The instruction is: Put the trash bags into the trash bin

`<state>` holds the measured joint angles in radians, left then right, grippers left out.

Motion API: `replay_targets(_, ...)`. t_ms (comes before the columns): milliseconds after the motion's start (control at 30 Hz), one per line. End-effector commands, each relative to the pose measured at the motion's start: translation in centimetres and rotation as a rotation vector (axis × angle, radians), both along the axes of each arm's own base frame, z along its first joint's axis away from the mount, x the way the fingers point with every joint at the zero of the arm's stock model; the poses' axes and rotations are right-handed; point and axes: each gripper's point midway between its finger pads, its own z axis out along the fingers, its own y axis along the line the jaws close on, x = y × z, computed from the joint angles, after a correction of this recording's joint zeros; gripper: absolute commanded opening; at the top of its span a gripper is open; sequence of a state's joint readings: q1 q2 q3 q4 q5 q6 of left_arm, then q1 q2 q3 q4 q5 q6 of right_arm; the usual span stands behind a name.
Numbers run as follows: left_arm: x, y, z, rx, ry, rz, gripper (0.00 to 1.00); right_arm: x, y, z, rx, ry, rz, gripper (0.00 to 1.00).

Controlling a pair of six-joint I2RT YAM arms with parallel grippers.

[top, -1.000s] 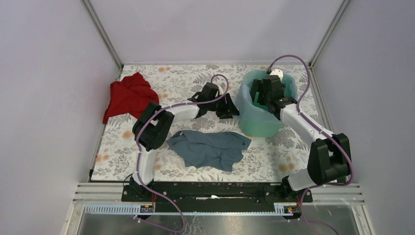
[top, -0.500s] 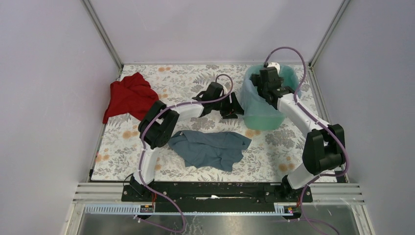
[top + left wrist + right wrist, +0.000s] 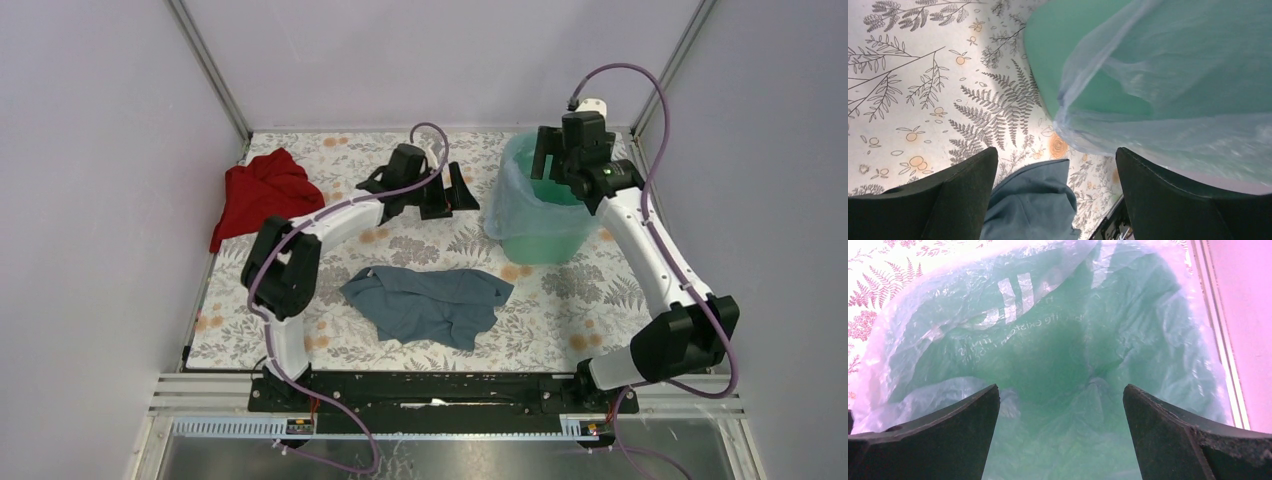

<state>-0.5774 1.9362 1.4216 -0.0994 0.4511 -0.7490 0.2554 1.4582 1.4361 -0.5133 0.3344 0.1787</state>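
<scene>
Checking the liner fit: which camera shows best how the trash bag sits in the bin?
Right wrist: it looks down into the open trash bag, lining the inside of the trash bin. Top external shows it small; left wrist shows only film draped outside.

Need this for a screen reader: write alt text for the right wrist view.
A translucent pale-blue trash bag lines the mint-green trash bin, film draped over the rim. Dark fingers of the open right gripper frame the bottom.

Pale-blue trash bag (image 3: 508,200) lines upright mint-green bin (image 3: 545,245); draped over rim.
</scene>
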Motion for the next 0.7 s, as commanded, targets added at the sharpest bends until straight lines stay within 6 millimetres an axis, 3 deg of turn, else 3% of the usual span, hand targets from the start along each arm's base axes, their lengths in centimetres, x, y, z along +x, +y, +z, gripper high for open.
replay_targets(0,-1.6,0.9,2.8,-0.014,-0.074,-0.033,0.92,-2.4,-1.3,3.7,-0.020,-0.027,-0.020,1.00)
replay_targets(100,-2.5,1.7,3.9,-0.010,-0.101,-0.038,0.92,-4.2,-0.6,6.3,0.033,-0.065,0.019,1.00)
replay_targets(167,-2.9,2.4,5.8,-0.011,-0.139,-0.034,0.93,-5.7,0.8,7.8,0.095,-0.084,0.101,1.00)
replay_targets(267,-3.5,3.2,9.2,-0.025,-0.203,-0.048,0.94,-8.7,4.3,8.4,0.171,-0.056,0.249,1.00)
replay_targets(433,-4.3,6.1,15.2,0.003,-0.343,-0.030,0.97,-14.2,7.7,8.7,0.308,0.003,0.370,1.00)
replay_targets(500,-4.7,7.5,17.3,0.035,-0.402,-0.019,0.99,-16.5,9.4,7.9,0.415,0.038,0.426,1.00)
replay_targets(567,-4.9,8.7,19.1,0.072,-0.468,0.000,0.99,-18.6,11.1,5.2,0.523,0.124,0.462,1.00)
replay_targets(667,-4.8,10.2,20.8,0.116,-0.539,0.048,0.99,-20.1,12.4,1.9,0.597,0.171,0.466,1.00)
